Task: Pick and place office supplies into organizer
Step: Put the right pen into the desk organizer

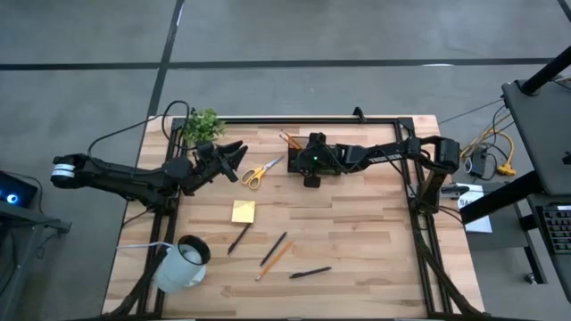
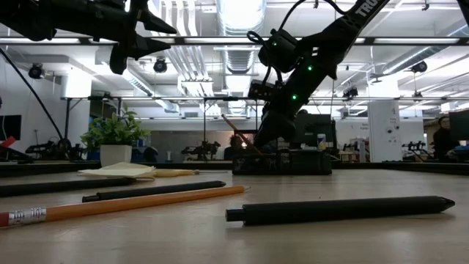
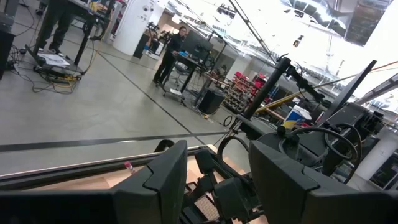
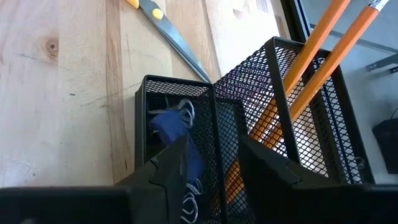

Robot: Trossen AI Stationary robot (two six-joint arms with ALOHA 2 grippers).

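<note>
From the high view I see my right hand (image 1: 303,160) reached in over the black organizer (image 1: 300,159) at the far middle of the desk (image 1: 357,241). The left hand (image 1: 234,159) hangs near the plant (image 1: 202,125), just beside the yellow-handled scissors (image 1: 260,170). The sticky-note pad (image 1: 243,211) lies mid-desk, with a dark pen (image 1: 238,238), another pen (image 1: 273,249), an orange pencil (image 1: 277,259) and a third pen (image 1: 310,272) scattered nearer me, and the white mug (image 1: 185,261) on its side at the left.

In the low view the right arm drops onto the organizer (image 2: 282,161); the left hand (image 2: 128,44) hovers high, empty.

My left wrist view shows its fingers (image 3: 161,186) parted with nothing between them.

My right wrist view shows the fingers (image 4: 171,171) parted over a mesh compartment, a blue binder clip (image 4: 169,127) lying inside just ahead of them, not gripped. Two orange pencils (image 4: 311,56) lean in the taller neighbouring compartment.
</note>
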